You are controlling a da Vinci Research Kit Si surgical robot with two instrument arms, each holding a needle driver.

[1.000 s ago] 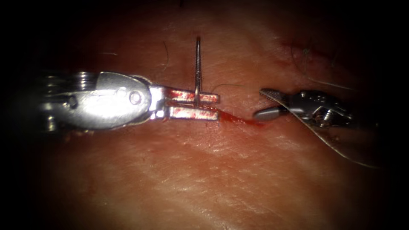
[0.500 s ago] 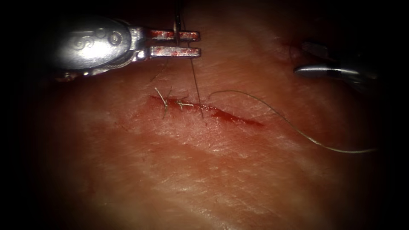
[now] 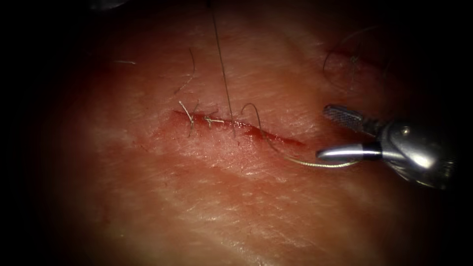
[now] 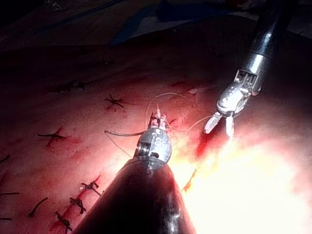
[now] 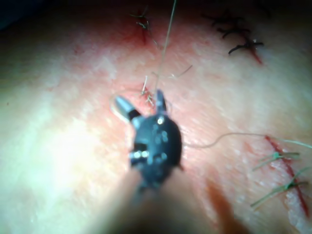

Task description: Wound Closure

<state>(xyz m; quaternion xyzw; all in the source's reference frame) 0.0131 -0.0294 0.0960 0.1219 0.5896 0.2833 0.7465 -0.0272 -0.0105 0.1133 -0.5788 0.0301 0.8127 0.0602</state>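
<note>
**Right hand spread beside the cut, left hand raised with the thread**

In the endoscope view, the right arm's hand (image 3: 323, 132) comes in at the right end of the cut (image 3: 283, 141). Its two jaws are spread wide and hold nothing. The thread (image 3: 222, 74) rises in a straight line from the middle of the cut to the upper edge of the picture. A second, slack part makes a small arch just to the right of that point. It then crosses the cut and runs along the tissue (image 3: 221, 207) until it passes just under the lower jaw. At the left end of the cut there is a finished stitch (image 3: 189, 116) with short cut ends. Red fluid (image 3: 258, 132) lies along the cut.

The left wrist view adds the left arm's hand (image 4: 158, 118), which is lifted above the tissue. Its red-stained jaws look pressed together on a dark curved piece that sticks out to their left, which I take for the needle (image 4: 157, 108). I cannot tell where along its curve it is held. The needle is not in the tissue. Beyond it, the right hand hangs with its jaws apart. Older cuts closed with dark stitches (image 4: 114, 101) lie to the side.

The right wrist view looks along the right arm's own spread jaws, with the stitch between them. The thread climbs away from there. It also brings in a cut closed with green stitches (image 5: 278, 157).
</note>
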